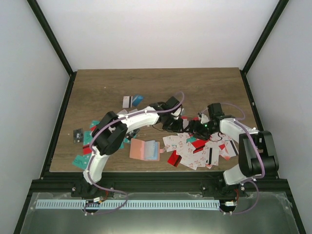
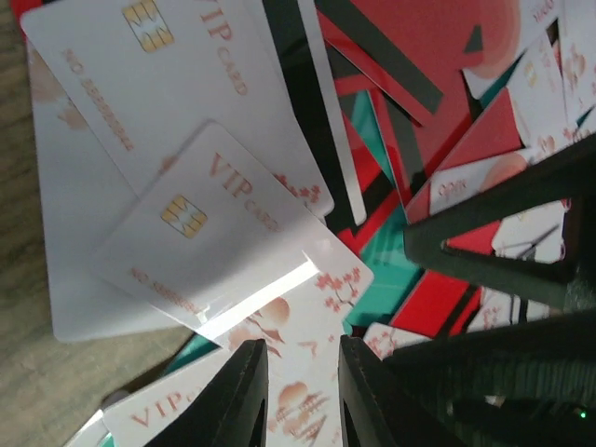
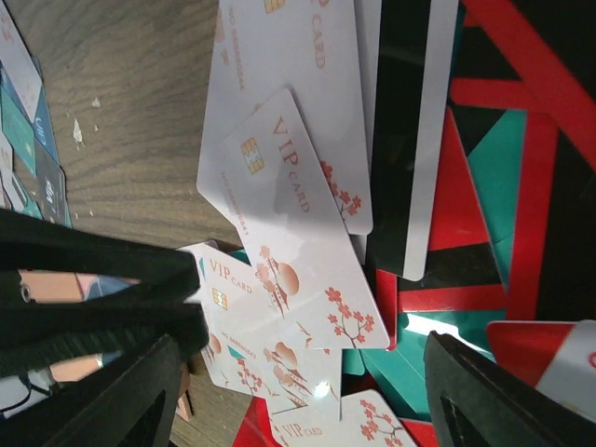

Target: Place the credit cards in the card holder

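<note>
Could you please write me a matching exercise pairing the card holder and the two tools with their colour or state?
Things:
1. card holder
2. left tool
3. right tool

Colour or state:
A. fingers wide apart
B. salmon pink
C. fingers narrowly apart over a white card

Pairs: 1-B, 2-C, 3-A

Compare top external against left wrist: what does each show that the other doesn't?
Only top external: the card holder lying on the table left of the pile, the left arm and right arm, and stray cards near the table's left edge.
Only left wrist: print detail, such as a VIP card with a gold chip. It also shows the left fingers slightly apart over a blossom-print card.
Both: the overlapping pile of white, red and teal credit cards.
</note>
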Controlling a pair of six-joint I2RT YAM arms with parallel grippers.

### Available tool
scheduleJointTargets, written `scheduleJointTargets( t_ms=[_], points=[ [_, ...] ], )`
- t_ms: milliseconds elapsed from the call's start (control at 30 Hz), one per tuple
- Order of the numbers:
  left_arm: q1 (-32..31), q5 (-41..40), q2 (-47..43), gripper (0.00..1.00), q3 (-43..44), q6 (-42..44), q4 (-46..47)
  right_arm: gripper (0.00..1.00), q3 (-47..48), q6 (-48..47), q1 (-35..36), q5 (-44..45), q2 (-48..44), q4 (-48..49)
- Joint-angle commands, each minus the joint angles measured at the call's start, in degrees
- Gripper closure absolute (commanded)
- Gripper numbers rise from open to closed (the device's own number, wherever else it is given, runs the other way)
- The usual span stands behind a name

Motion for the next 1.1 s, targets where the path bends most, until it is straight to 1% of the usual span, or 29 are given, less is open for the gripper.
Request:
scheduleJointTargets(
  t_ms=[0, 167, 367, 567, 667, 767, 1067],
  points=[
    [0.58, -0.3, 2.85, 0.78, 3.21, 1.73, -2.96, 0.27, -1.37, -0.63, -0.47, -4.51, 2.19, 3.71],
    [0.76, -3.53, 3.73, 0.8, 3.23, 2.59, -5.36, 0.28, -1.91, -0.47, -0.48, -4.61, 4.26, 4.14],
    [0.81, -1.95, 5.55, 0.82, 2.26, 3.57, -4.67, 0.31, -3.11, -0.31, -0.47, -6.03, 6.06, 5.73],
    [0.81, -1.56, 7.32, 0.85, 2.06, 4.36, -4.89, 0.39, -2.65, 0.05, -0.43, -7.69, 7.36, 6.42],
    [0.8, -1.39, 7.28, 0.86, 1.14, 4.44, -4.6, 0.46, -2.43, 0.35, -0.47, -8.45, 7.63, 7.05],
    [0.82, -1.3, 6.72, 0.87, -0.4, 4.48, -3.81, 0.55, -2.32, 0.58, -0.47, -8.61, 7.69, 7.45],
    [0.83, -1.09, 4.6, 0.87, -1.23, 4.19, -3.26, 0.99, -1.7, 0.43, -0.47, -5.72, 8.08, 4.92]
  ],
)
